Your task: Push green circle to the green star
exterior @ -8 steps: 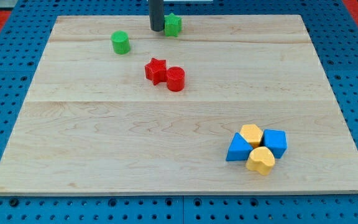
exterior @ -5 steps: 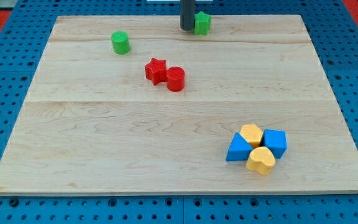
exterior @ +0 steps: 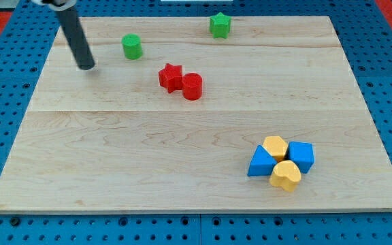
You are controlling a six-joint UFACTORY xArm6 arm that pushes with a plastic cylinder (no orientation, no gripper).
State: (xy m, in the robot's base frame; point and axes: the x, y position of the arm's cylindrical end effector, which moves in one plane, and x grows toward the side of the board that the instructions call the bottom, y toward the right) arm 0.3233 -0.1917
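The rod's tip (exterior: pixel 86 67) sits upper left, beside the green circle (exterior: pixel 133 46), positioned to push it rightward toward the green star (exterior: pixel 219 25); no hand exists.

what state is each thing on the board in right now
my tip: on the board, left of the green circle, apart
green circle: alone, untouched
green star: alone near the top edge
red star: touching the red cylinder

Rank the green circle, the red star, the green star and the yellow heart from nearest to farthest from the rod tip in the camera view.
From my tip:
1. green circle, just right of it, slightly above.
2. red star, further right.
3. green star, top edge.
4. yellow heart, bottom right cluster.
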